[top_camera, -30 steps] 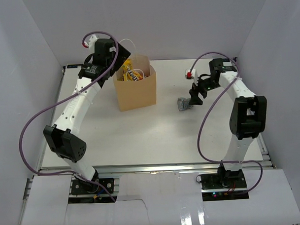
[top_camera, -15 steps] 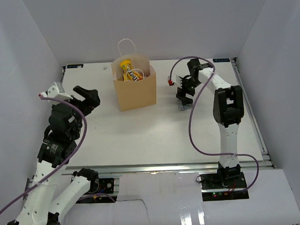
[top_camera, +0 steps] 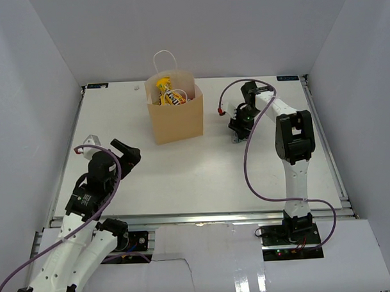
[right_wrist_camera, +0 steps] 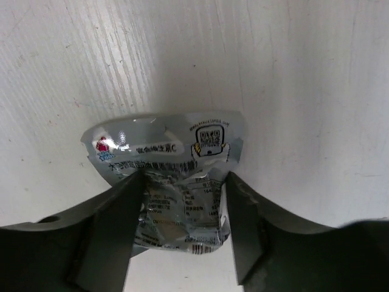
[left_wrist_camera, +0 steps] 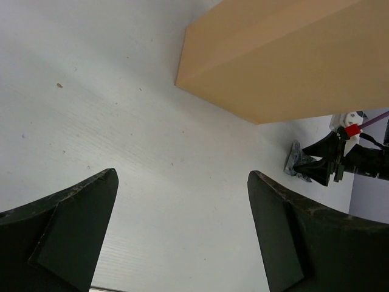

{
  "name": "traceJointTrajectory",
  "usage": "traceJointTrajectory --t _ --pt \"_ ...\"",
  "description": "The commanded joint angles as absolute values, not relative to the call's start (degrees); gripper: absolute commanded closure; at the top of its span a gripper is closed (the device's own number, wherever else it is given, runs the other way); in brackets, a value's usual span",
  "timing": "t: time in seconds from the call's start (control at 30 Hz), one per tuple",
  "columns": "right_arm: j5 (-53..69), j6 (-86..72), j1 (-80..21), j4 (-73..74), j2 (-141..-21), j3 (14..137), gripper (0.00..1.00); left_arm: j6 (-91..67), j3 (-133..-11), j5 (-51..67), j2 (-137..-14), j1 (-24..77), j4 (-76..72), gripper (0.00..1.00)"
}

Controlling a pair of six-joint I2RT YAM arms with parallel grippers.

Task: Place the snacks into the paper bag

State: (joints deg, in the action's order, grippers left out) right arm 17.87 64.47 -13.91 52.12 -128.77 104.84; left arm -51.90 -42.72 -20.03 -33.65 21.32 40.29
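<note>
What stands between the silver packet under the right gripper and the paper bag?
Nothing visible. The right gripper straddles the silver packet, and only bare table lies between it and the paper bag, whose top is open.

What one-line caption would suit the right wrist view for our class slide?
Right claw straddles a silver snack packet lying on the white table.

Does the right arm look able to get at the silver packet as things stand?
Probably yes. The right claw straddles the silver packet on the table, one finger at each side, with nothing between them and it. Whether it grips yet is unclear.
</note>
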Motion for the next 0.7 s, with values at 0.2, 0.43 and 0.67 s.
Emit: traceJointTrajectory --t 0.2,0.43,0.67 --pt "20.3 61.0 -13.7 51.8 -126.5 98.3 0.66 -54.7 -40.6 -16.8 -34.9 21.1 37.8 0.02" --pt "29.8 55.3 -12.2 51.9 -119.4 98.0 0.87 -55.1 -39.6 -16.8 -33.9 21.1 37.7 0.02" --pt "39.2 34.0 -12.2 43.5 -111.2 108.2 0.92 -55.2 -38.9 -16.3 -34.4 21.1 37.1 0.02"
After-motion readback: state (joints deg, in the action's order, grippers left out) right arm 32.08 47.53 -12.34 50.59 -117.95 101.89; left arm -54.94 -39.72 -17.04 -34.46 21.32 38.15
